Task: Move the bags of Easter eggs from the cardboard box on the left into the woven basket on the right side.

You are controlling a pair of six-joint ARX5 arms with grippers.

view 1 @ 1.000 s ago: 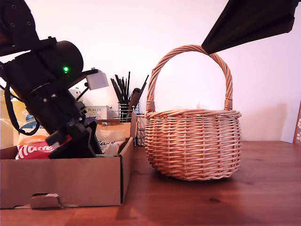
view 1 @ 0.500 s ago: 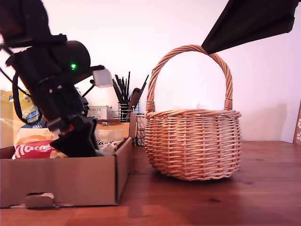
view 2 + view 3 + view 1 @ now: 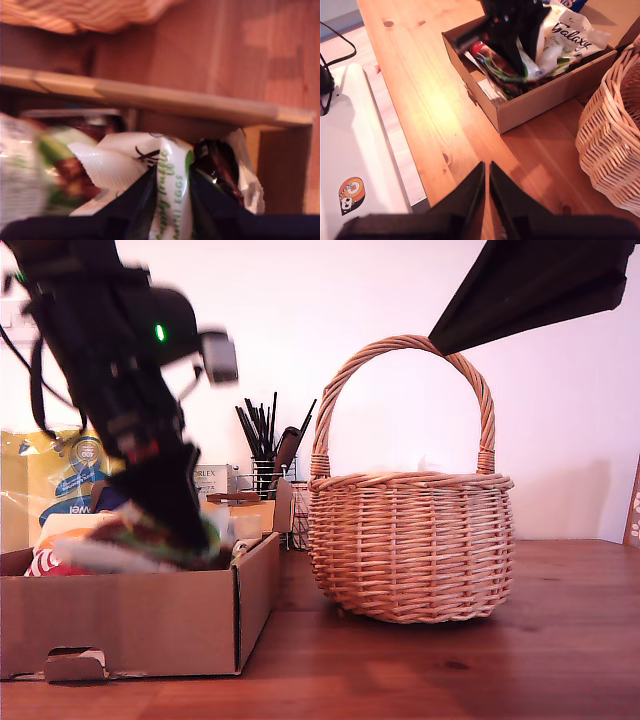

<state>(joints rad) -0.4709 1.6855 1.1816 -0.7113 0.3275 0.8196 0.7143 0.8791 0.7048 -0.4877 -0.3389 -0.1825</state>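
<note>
First wrist view shows our first pincer [image 3: 170, 187] pinching a white truffle-eggs bag [image 3: 167, 170] over the cardboard box [image 3: 150, 625] — our second pincer [image 3: 486, 175], pressed together, hangs above the desk [image 3: 435, 100] near the woven basket [image 3: 410, 545].

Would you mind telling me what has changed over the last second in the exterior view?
My first gripper has risen out of the cardboard box, lifting a white pouch with green print clamped in its jaws; a second ago it sat lower among the bags. The box has shifted slightly toward the exterior view's left. The woven basket and my second gripper, shut and empty, appear unchanged.
</note>
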